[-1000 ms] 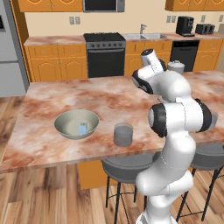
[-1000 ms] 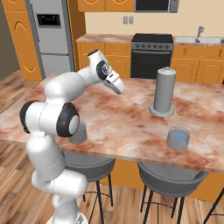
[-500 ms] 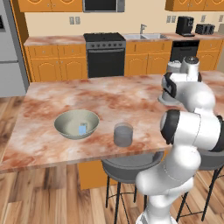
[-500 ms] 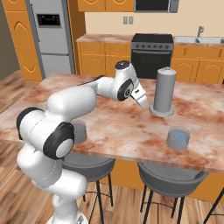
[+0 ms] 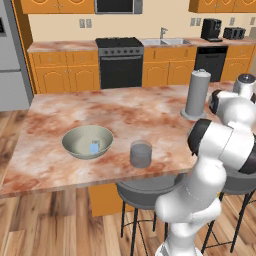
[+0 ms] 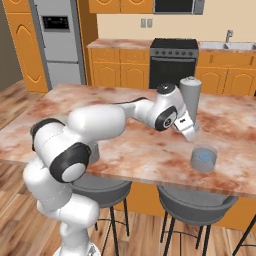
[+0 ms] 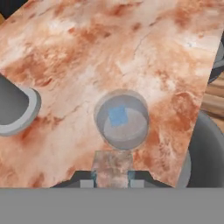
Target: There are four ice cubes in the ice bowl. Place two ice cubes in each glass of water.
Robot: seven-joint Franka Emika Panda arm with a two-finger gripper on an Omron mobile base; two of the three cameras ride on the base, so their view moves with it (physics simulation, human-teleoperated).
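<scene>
While the gripper [image 7: 112, 176] hangs above the counter [image 7: 65, 52], its two fingertips stand a little apart with an ice cube between them. Just beyond them sits a glass of water [image 7: 122, 119] holding one ice cube [image 7: 118, 116] (a pale blue square afloat), close by the counter's edge. A tall grey cylinder [image 6: 189, 97] stands behind it. Well off to the left, the ice bowl [image 5: 87, 141] holds an ice cube [image 5: 94, 148], with the other glass [image 5: 141, 153] just beside the bowl.

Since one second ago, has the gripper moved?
Yes. In the right base view the gripper swung rightward, passing the tall grey cylinder, toward the glass.
</scene>
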